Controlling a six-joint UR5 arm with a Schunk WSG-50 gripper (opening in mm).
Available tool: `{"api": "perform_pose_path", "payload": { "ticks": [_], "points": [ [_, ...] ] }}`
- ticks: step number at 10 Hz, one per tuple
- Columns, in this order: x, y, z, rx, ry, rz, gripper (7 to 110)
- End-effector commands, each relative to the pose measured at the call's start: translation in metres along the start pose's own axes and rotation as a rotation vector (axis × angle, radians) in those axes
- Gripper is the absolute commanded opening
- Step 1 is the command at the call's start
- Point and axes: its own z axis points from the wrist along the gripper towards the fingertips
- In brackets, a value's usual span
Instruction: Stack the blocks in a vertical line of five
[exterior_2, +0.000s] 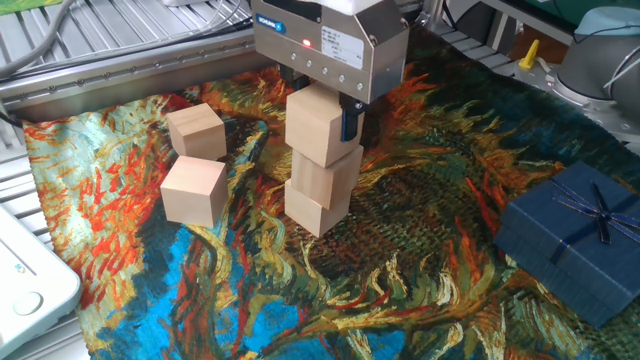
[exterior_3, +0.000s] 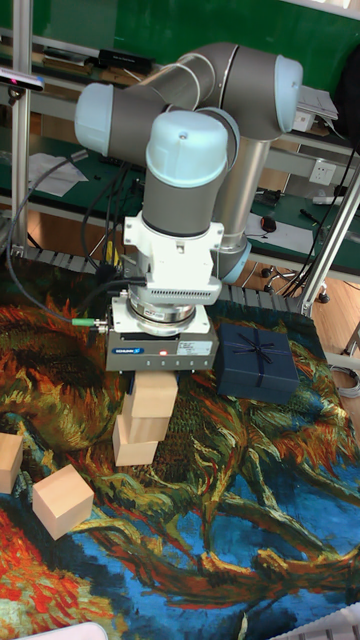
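A: Pincer state?

B: The gripper (exterior_2: 322, 105) is seen clenched about the top block (exterior_2: 321, 124), a dark finger (exterior_2: 347, 120) pressed to its right face. A metal body with a red lamp is noted above, carried by a grey, blue-capped arm (exterior_3: 190, 150).

A: Blocks counted?

B: Five pale wooden cubes, smooth and unpainted, sharp-edged. Three are piled: the top block rests on a middle block (exterior_2: 326, 175), which sits on a bottom block (exterior_2: 317, 208). The faces are slightly twisted against each other, so the column is not flush. Two loose blocks lie near the cloth's left edge: one (exterior_2: 196, 131) farther back, one (exterior_2: 193, 190) nearer the front, set close together.

A: Carrier?

B: One cloth (exterior_2: 400, 270) printed with swirling orange, blue and yellow brushwork, woven in look, slightly wrinkled. The pile stands toward its back middle.

A: Other items?

B: One dark blue gift box (exterior_2: 570, 240), square, tied with ribbon, is recorded at the cloth's right edge, well apart from the pile.
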Motion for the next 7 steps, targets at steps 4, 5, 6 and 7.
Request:
{"api": "perform_pose_path", "payload": {
  "ticks": [4, 5, 6, 7],
  "points": [
    [-0.003, 0.009, -0.004, -0.029, -0.006, 0.050, 7],
    [-0.007, 0.021, -0.005, -0.079, -0.021, 0.015, 66],
    [-0.008, 0.020, -0.006, -0.084, -0.025, -0.041, 66],
    [-0.008, 0.021, -0.006, -0.090, -0.027, -0.063, 66]
  ]
}}
